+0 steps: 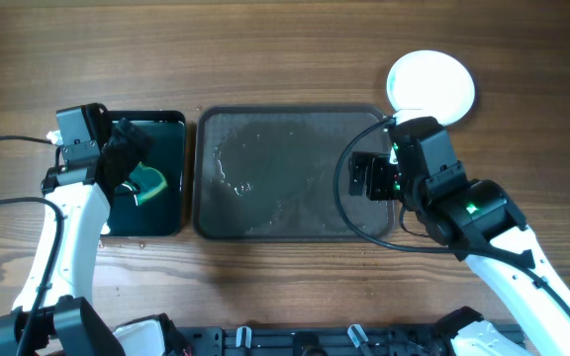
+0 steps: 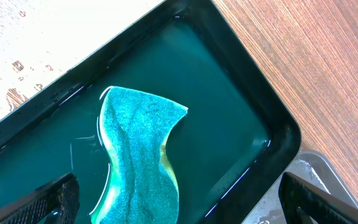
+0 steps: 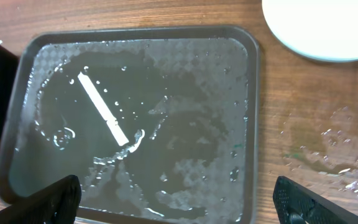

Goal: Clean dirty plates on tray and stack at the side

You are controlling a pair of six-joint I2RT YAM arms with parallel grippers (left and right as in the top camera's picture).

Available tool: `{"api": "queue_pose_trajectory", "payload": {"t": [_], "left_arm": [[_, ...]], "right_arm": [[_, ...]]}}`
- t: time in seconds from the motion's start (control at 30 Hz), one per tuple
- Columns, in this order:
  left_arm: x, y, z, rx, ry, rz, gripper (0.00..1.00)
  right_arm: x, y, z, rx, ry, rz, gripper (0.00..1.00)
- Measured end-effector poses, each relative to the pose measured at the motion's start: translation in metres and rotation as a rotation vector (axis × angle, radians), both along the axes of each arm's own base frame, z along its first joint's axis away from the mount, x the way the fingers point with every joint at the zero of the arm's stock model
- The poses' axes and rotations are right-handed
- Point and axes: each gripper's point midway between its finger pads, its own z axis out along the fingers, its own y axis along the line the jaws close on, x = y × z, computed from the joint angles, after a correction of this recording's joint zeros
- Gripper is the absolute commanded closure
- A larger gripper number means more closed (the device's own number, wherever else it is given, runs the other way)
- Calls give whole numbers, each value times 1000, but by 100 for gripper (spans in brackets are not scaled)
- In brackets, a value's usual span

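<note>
**Ana:** How do the left fingers (image 1: pixel 135 160) stand?

**Ben:** Spread wide and grasping nothing. In the left wrist view, the two tips show at the bottom corners. The green sponge (image 2: pixel 138 162) lies between them, and neither tip touches it.

**Ana:** What is the sponge lying in?

**Ben:** It lies in teal water in the small black tray (image 2: pixel 250 74). That tray sits on the table (image 2: pixel 316 50), just beside the left end of the big grey tray (image 1: pixel 295 198).

**Ana:** And the right fingers (image 1: pixel 366 176)?

**Ben:** Released as well. The tips are far apart at the bottom corners of the right wrist view, with nothing held between them. From overhead, they hang above the right end of the grey tray.

**Ana:** What does that tray carry?

**Ben:** Water. There are droplets and thin pools across its floor, and one bright streak of reflected light left of centre.

**Ana:** Where are the plates?

**Ben:** A white plate (image 1: pixel 430 84) lies on the table, just beyond the grey tray's far right corner. A strip of wood shows between the two. Its top is plain white. I cannot tell whether other plates lie beneath it.

**Ana:** Anything else nearby?

**Ben:** A wet patch (image 3: pixel 328 146) glistens on the table to the right of the grey tray. A black cable (image 1: pixel 342 193) loops from the right arm over that end of the tray.
</note>
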Motion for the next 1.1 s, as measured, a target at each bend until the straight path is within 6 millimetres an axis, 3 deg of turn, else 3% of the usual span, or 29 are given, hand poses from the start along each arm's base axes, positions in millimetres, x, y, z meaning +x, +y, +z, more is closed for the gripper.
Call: {"api": "queue_pose_trajectory", "payload": {"t": [0.17,0.37,0.47,0.63,0.87,0.97,1.1], "left_arm": [[0,0,0,-1,0,0,0],[0,0,0,0,-1,0,0],[0,0,0,-1,0,-1,0],[0,-1,0,-3,-1,-2,0],[0,-1,0,-3,-1,-2,0],[0,-1,0,-3,-1,-2,0],[0,-1,0,-3,-1,-2,0]], "right_arm": [[2,-11,8,-70,-54,63,0],[4,-64,55,14,-322,-82,0],[-8,-89,46,42,-418,-149,0],[-31,-104,20,68,-607,-150,0],[-46,-113,26,73,-879,-157,0],[-45,-115,31,72,-983,-158,0],[-41,-115,23,71,-1034,-153,0]]}}
